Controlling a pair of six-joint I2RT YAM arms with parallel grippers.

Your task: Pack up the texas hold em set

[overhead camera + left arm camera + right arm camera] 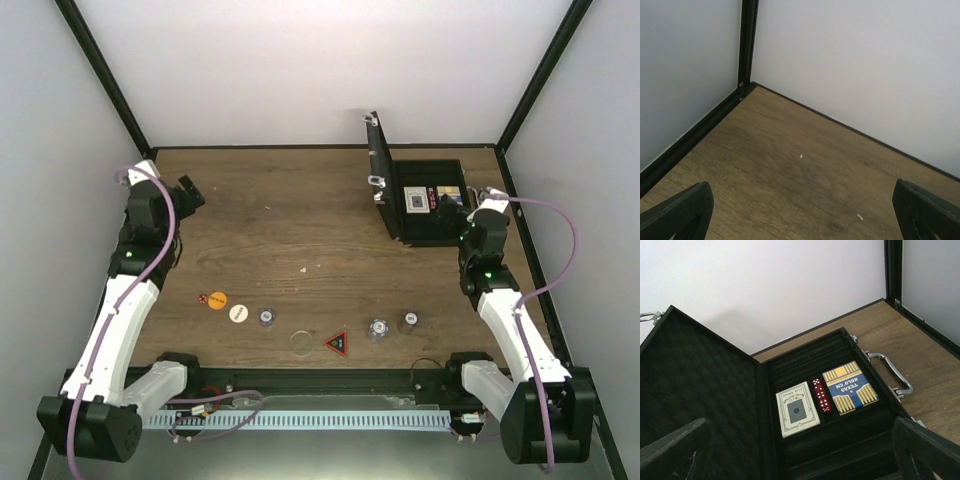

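walls [300,60]: plain white, three sides | frame posts [100,75]: black | table [300,220]: dark wood-grain | light: even

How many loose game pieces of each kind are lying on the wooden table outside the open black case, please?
Round chips: 6, namely orange, white, purple-grey, clear and two greyish
Red-and-black triangle: 1
Small red dice piece: 1
Total: 8
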